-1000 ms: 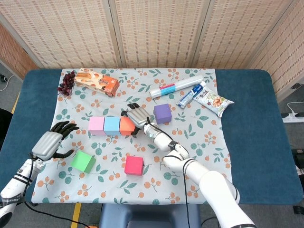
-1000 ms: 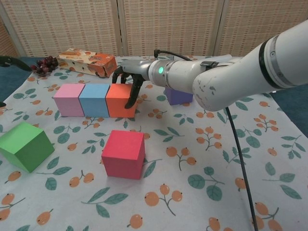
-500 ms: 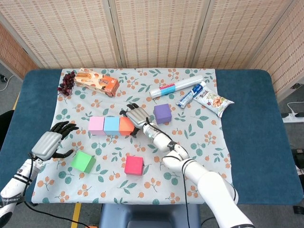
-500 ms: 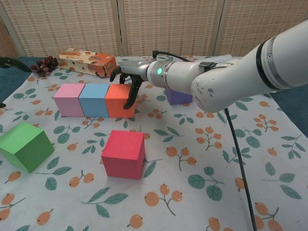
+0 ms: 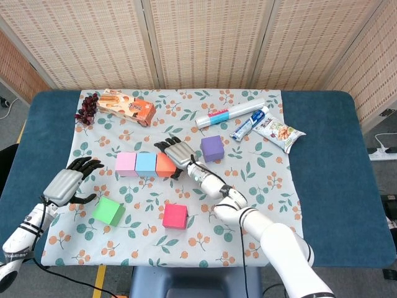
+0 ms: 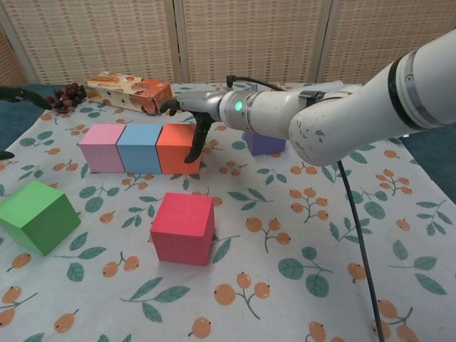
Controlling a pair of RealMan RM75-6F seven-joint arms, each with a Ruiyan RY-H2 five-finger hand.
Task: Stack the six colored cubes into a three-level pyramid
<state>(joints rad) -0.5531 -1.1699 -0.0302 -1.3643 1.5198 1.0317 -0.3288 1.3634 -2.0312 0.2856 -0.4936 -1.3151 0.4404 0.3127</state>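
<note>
Pink (image 5: 126,164), blue (image 5: 146,164) and orange (image 5: 164,165) cubes stand side by side in a row mid-cloth. My right hand (image 5: 177,153) hovers just behind and to the right of the orange cube (image 6: 178,148), fingers spread and raised, with one finger (image 6: 194,146) hanging down the cube's right side; it holds nothing. The purple cube (image 5: 212,148) sits just right of that hand. The red cube (image 5: 175,215) and green cube (image 5: 108,211) lie nearer the front. My left hand (image 5: 65,184) floats empty, fingers apart, up and left of the green cube.
A snack box (image 5: 127,106) and grapes (image 5: 87,109) lie at the back left. A foil roll (image 5: 229,112), toothpaste (image 5: 250,124) and a snack bag (image 5: 279,132) lie at the back right. The floral cloth (image 5: 260,186) covers a blue table.
My right hand's fingers have spread wider. The cubes have not moved; the left hand has barely shifted.
</note>
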